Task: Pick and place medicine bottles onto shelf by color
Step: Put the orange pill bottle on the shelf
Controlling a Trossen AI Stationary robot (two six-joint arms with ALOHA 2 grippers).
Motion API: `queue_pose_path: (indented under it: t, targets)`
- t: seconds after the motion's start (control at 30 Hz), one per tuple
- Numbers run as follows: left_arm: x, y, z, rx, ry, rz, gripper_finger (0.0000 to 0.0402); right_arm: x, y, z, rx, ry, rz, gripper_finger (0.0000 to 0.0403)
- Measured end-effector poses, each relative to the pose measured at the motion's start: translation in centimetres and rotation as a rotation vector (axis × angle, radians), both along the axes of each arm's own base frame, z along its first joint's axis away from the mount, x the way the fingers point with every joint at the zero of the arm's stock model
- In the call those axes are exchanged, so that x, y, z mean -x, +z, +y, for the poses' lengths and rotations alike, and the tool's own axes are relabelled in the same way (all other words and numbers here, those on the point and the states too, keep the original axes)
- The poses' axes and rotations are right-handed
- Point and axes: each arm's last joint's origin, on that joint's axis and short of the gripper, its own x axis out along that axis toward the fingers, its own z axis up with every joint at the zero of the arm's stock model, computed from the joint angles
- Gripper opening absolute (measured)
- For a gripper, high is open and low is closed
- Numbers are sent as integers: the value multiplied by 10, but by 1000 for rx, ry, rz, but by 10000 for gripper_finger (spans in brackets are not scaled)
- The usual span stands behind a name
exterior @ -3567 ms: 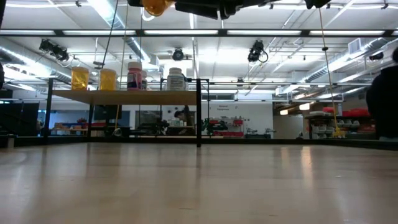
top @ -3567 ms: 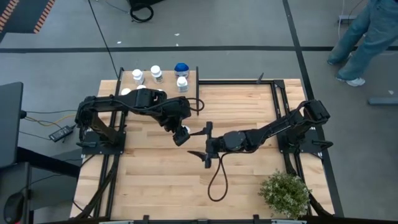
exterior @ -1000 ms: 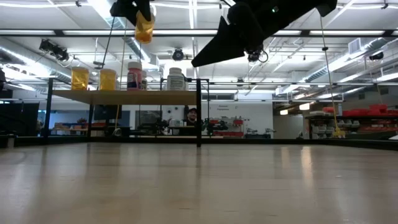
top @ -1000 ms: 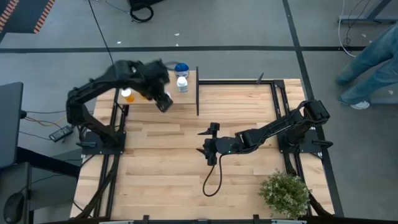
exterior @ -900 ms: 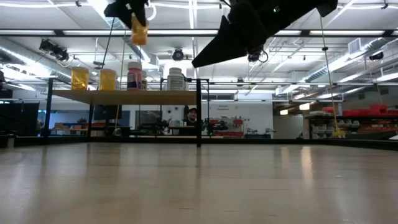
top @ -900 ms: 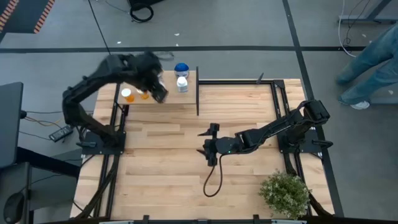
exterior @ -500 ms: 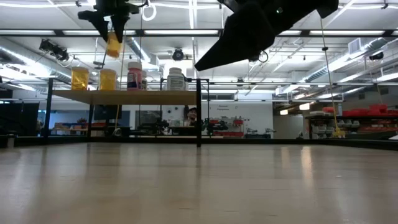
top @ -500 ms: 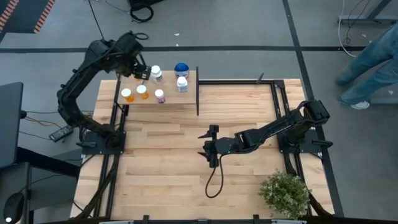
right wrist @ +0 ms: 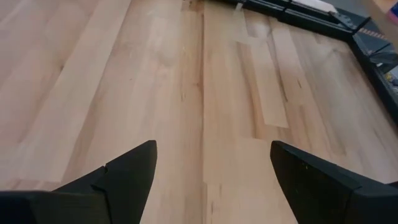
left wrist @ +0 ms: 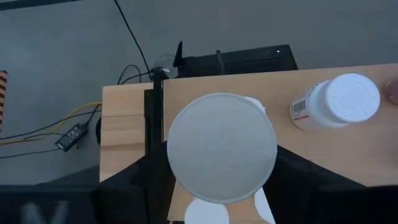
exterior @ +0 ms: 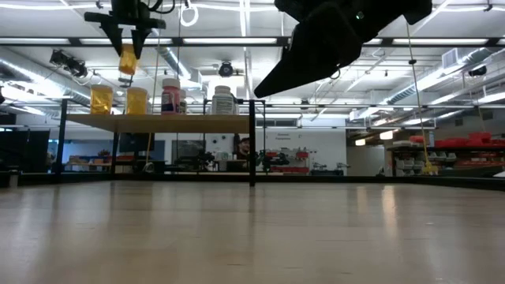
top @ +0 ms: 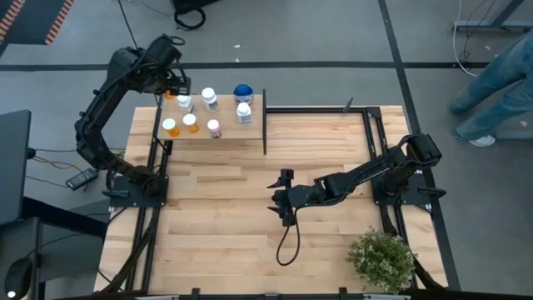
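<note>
Though partly hidden, prob. orange bottle [exterior: 127, 59]

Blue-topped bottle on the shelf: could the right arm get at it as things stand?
Probably not easily. The right gripper hangs open mid-table, far from the blue-topped bottle at the shelf's far edge, with the black post and a white-capped bottle between.

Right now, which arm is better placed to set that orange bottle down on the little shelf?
The left. Its pincer already grips the orange bottle above the shelf, near two orange ones. The right pincer hangs open and empty over mid-table.
</note>
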Motion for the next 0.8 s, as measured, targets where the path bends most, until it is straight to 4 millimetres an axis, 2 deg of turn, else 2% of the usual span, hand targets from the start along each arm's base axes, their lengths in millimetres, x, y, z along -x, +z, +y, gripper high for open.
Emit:
queue_pose_path:
  t: [0.13,0.4,0.6,0.8]
  targets:
    - [-1,-3,4,10,9,6,219,0,0,1,-21,18,5,323]
    - [-9,-19,26,70,12,63,200,2,-3,0,-37,4,39,323]
    - [0,-21,34,67,59,87,216,4,-5,0,-41,-3,60,323]
    - [-1,-26,37,68,90,94,202,4,-5,2,-37,4,64,323]
